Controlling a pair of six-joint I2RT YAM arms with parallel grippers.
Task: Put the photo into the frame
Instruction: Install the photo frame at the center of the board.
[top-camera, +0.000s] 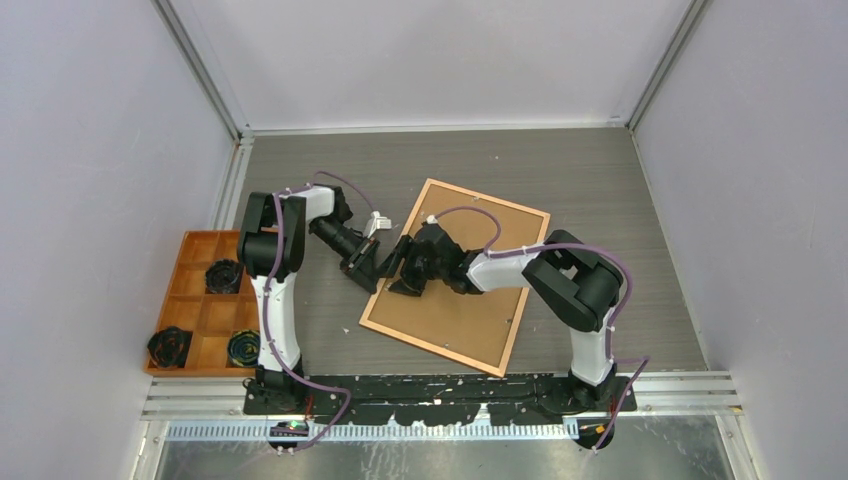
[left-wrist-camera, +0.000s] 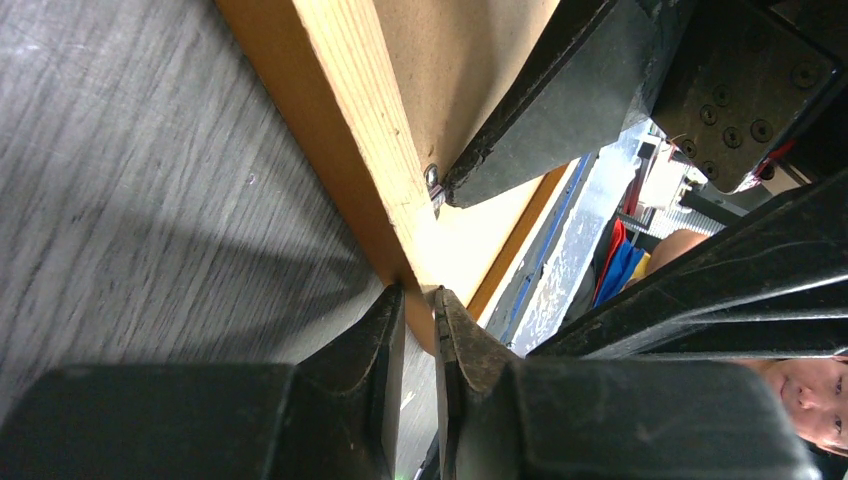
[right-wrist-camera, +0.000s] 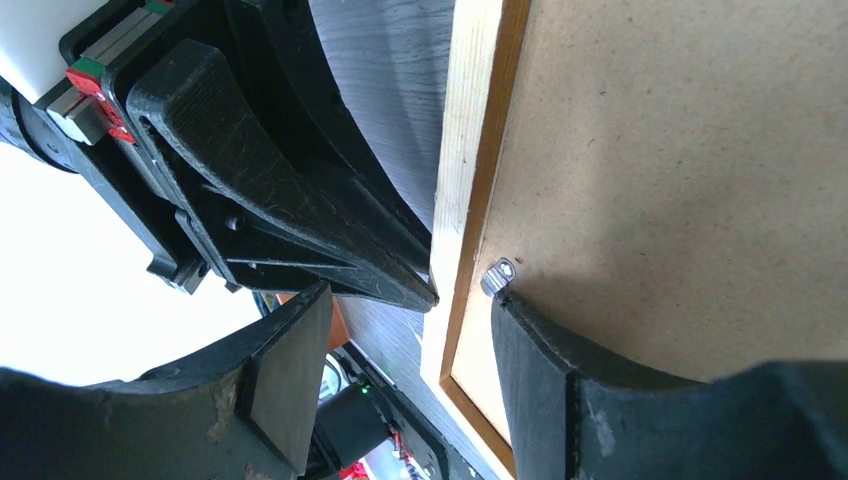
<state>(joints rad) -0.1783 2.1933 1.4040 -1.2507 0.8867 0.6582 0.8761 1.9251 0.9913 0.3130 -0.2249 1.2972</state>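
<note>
The frame (top-camera: 470, 300) lies back up in the middle of the table, its brown fibreboard (right-wrist-camera: 680, 150) inside an orange-brown wooden rail (left-wrist-camera: 350, 120). My left gripper (top-camera: 372, 272) is at the frame's left edge, and in the left wrist view its jaws (left-wrist-camera: 420, 295) are shut on the rail. My right gripper (top-camera: 405, 280) hovers over the same edge, open (right-wrist-camera: 408, 300) and straddling the rail. One fingertip (right-wrist-camera: 520, 330) rests on the fibreboard at a small metal tab (right-wrist-camera: 499, 273); the other is off the frame. The photo is hidden in every view.
An orange compartment tray (top-camera: 195, 300) with black items sits at the left edge of the table. Grey walls enclose the table on three sides. A metal rail (top-camera: 440, 400) runs along the near edge by the arm bases.
</note>
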